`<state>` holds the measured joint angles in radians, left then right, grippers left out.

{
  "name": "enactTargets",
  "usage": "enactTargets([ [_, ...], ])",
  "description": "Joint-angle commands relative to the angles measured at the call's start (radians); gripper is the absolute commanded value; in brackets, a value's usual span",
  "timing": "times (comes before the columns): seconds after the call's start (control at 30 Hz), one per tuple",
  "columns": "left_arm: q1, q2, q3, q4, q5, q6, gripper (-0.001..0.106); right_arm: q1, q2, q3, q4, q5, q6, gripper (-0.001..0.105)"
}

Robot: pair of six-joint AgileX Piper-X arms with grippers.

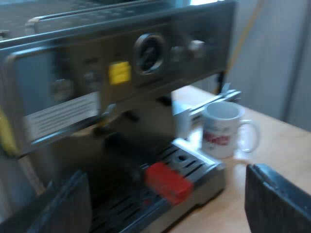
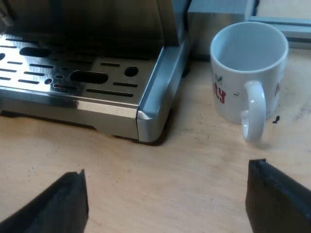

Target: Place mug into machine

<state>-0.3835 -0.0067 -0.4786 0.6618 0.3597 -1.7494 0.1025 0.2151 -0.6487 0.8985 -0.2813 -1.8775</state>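
The mug [image 2: 233, 92] is white and stands upright on the wooden table [image 2: 170, 165], off the machine and just beside the corner of its drip tray [image 2: 97, 97]. Its long axis is vertical, its mouth faces up, and it is empty. Red lettering runs round its wall with a small green mark above, but I cannot read it. With the right gripper [image 2: 167, 199] at six o'clock from the mug, the mug's handle [image 2: 255, 111] points to about six and the tray lies at about ten. That gripper's fingers are spread wide, holding nothing. The left gripper [image 1: 170, 204] is equally wide and empty, facing the espresso machine [image 1: 97, 63]. The machine's front carries a yellow label [image 1: 119, 73], a round gauge [image 1: 149, 52] and an unreadable white printed label [image 1: 60, 116]. The holder's red end [image 1: 167, 182] juts over the tray.
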Motion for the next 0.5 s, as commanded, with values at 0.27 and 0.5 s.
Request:
enactTargets([
  [0.27, -0.076, 0.125, 0.195, -0.291, 0.146, -0.004, 0.068, 0.045, 0.070, 0.091, -0.128, 0.020, -0.056, 0.069],
  [0.5, -0.076, 0.199, 0.260, -0.332, 0.146, -0.002, 0.067, 0.045, 0.071, 0.201, -0.219, 0.128, -0.048, 0.069],
])
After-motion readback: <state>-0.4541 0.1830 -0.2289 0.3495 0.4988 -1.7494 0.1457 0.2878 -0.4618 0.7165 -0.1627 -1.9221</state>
